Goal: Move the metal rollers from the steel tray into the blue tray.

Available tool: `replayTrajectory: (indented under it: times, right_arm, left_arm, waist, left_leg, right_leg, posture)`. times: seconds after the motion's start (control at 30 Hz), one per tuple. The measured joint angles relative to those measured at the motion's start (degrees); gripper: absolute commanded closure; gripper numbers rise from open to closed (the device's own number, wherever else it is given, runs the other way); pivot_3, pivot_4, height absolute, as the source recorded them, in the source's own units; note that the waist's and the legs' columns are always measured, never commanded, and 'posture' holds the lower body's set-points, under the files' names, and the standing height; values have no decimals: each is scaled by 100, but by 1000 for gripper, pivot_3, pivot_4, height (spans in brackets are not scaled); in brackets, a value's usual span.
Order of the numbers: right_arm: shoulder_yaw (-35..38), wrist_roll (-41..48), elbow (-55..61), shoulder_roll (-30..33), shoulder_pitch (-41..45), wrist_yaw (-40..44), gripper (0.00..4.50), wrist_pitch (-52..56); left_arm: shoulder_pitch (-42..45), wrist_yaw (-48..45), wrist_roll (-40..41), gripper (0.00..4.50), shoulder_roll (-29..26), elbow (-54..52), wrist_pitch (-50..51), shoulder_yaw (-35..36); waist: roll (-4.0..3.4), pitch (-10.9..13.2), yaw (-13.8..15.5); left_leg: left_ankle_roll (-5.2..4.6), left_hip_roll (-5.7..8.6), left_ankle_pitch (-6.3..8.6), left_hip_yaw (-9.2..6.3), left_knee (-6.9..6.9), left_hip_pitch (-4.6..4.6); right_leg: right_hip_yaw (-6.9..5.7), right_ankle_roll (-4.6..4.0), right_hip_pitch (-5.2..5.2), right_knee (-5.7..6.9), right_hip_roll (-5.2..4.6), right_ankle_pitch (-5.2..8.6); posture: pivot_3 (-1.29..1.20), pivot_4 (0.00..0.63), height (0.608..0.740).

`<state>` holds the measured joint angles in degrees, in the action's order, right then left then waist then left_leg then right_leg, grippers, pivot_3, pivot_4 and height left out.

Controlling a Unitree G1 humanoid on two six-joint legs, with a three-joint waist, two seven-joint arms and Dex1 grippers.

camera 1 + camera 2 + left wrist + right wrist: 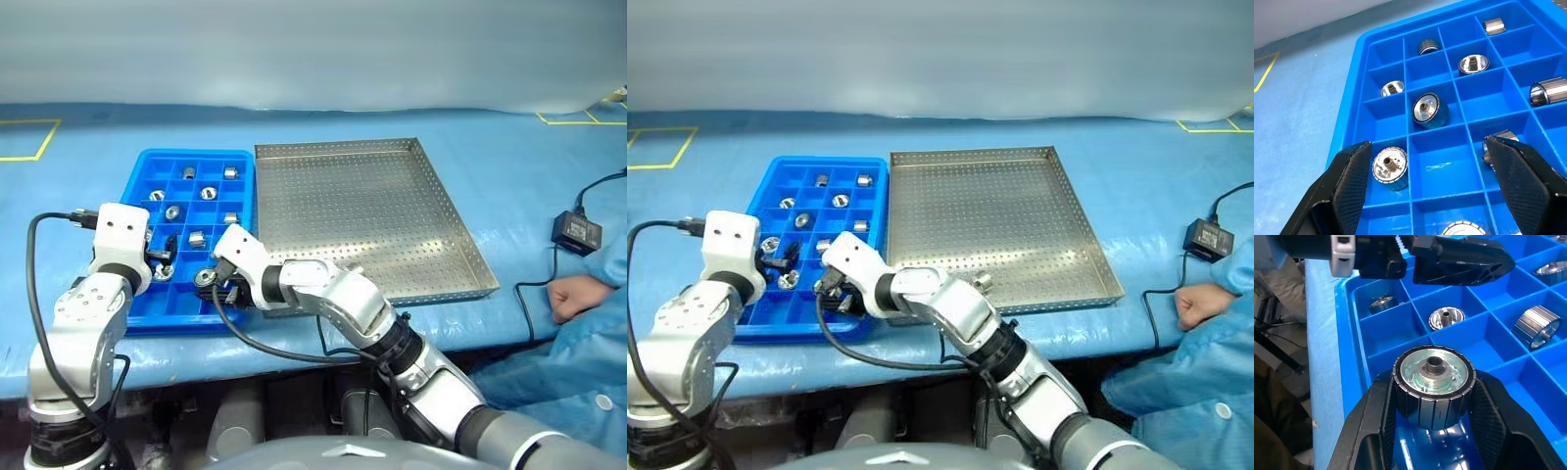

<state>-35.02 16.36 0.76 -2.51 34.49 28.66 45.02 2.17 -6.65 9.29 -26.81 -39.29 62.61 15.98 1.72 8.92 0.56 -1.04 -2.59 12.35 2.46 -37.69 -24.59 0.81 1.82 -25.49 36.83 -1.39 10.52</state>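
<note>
Eight metal rollers [172, 211] can be counted loose in the blue tray's [143, 317] compartments from the head views, a ninth is in the right gripper [1432, 396], and one more lies on the steel tray's [446, 201] perforated floor near its front rim, seen in the right eye view behind the right forearm. The right wrist view shows that gripper's two black fingers [1386, 421] clamped on the ribbed sides of a roller with a hollow hub, above a near-corner compartment. The left wrist view shows the left gripper [1435, 183] spread wide and empty over the compartments. Both trays sit side by side, touching, on a blue-covered table [509, 157] marked with yellow tape; a person's hand [573, 296] rests at its right edge beside a black adapter [576, 232].
</note>
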Motion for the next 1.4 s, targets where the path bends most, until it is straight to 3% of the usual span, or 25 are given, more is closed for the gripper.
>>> replayTrajectory:
  times: [0.43, 0.47, 0.6, 0.77, 0.93, 1.07, 1.17, 1.4]
  right_arm:
    - [10, -272, -833, -512, 215, 378, 2791, -524]
    - [14, -302, -951, -514, 216, 380, 2231, -574]
    - [46, -370, -1097, -528, 215, 400, 1199, -619]
    - [339, -346, -694, -508, 175, 364, 1199, -707]
    - [756, -341, 371, 115, -42, 235, 1199, -467]
    - [1451, -372, 1485, 1043, -433, -7, 1199, 83]
    - [1926, -457, 2032, 1473, -840, -342, 1199, 548]
    - [2244, -505, 2724, 1627, -1578, -935, 1199, 1203]
  left_arm:
    - [-298, -498, 493, 409, 141, -709, 448, 562]
    - [-307, -517, 514, 409, 141, -742, 465, 608]
    - [-308, -557, 557, 409, 141, -809, 482, 625]
    - [-233, -562, 615, 409, 224, -802, 469, 563]
    - [11, -612, 779, 409, 545, -747, 196, 247]
    - [347, -808, 947, 409, 859, -307, -229, -503]
    - [590, -951, 978, 409, 913, 181, -486, -967]
    - [1291, -1282, 928, 409, 912, 1306, -993, -1747]
  waist:
    - [1, 0, 243]
    - [1, 0, 251]
    - [0, 0, 287]
    - [0, 1, 302]
    - [0, 0, 353]
    - [1, 0, 368]
    - [1, 0, 239]
    - [-2, 0, -196]
  left_leg:
    - [5, -2, -1, -18, 6, -1]
    - [6, -1, -1, -19, 6, -1]
    - [7, -1, -1, -23, 7, -4]
    - [8, -2, -1, -28, 9, -7]
    - [8, 0, -1, -31, 6, -11]
    - [7, 8, -1, -31, 4, -16]
    - [6, 18, 0, -13, 9, -15]
    - [6, 3, -1, 4, 12, -6]
  right_leg:
    - [-18, -11, 3, -2, -6, 6]
    - [-20, -11, 3, -2, -6, 7]
    - [-23, -14, 1, -2, -5, 8]
    - [-27, -15, 1, -4, -6, 9]
    - [-31, -14, 5, -12, -24, 10]
    - [-30, -14, 9, -16, -29, 9]
    - [-28, -16, 2, -15, -12, 10]
    - [-13, -23, -2, 1, 16, 15]
  posture:
    - [263, 150, 740]
    - [264, 150, 740]
    - [252, 150, 740]
    - [216, 150, 740]
    - [154, 150, 740]
    - [65, 150, 740]
    - [1, 150, 740]
    - [-121, 150, 740]
